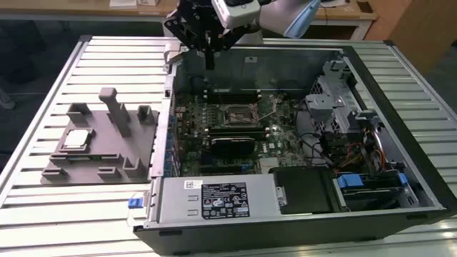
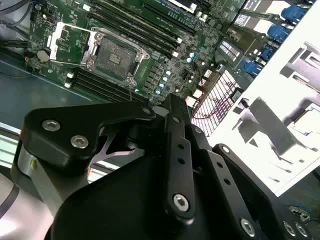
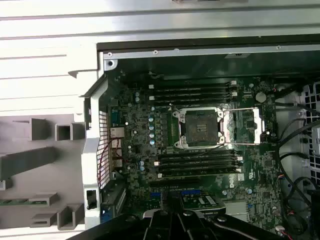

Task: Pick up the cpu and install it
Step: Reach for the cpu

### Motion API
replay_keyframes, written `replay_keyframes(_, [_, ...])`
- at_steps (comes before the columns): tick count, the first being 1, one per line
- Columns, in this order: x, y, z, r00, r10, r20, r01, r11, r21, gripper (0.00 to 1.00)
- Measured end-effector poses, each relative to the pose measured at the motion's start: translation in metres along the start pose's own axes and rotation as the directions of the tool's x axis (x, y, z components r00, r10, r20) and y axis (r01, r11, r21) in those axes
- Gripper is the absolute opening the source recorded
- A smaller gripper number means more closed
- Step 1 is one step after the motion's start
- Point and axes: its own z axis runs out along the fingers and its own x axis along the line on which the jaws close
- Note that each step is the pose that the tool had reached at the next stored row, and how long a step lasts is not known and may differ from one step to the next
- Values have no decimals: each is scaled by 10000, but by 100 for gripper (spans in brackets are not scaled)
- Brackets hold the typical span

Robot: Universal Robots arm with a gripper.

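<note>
Exterior view's left, on grey fixture point(image 1: 107, 160): cpu point(image 1: 76, 138), likely light, stiff, fragile; take by opposite edges. Empty pincer point(image 1: 209, 65) narrow, well apart.

The cpu point(image 1: 76, 139) is a small flat square chip with a silver-white metal top and a thin tan edge around it. In the exterior view it lies flat, metal face up, on the grey holder block point(image 1: 114, 152), free of any grip. It sits outside the open computer case point(image 1: 286, 235), on the exterior view's left of it and well apart from the motherboard socket point(image 1: 238, 113).
</note>
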Motion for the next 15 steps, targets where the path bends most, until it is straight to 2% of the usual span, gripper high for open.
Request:
replay_keyframes(7, [3,0,0,10000,1,0,-1,10000,0,11])
replay_keyframes(15, [55,-4,-2,10000,0,-1,0,10000,1,11])
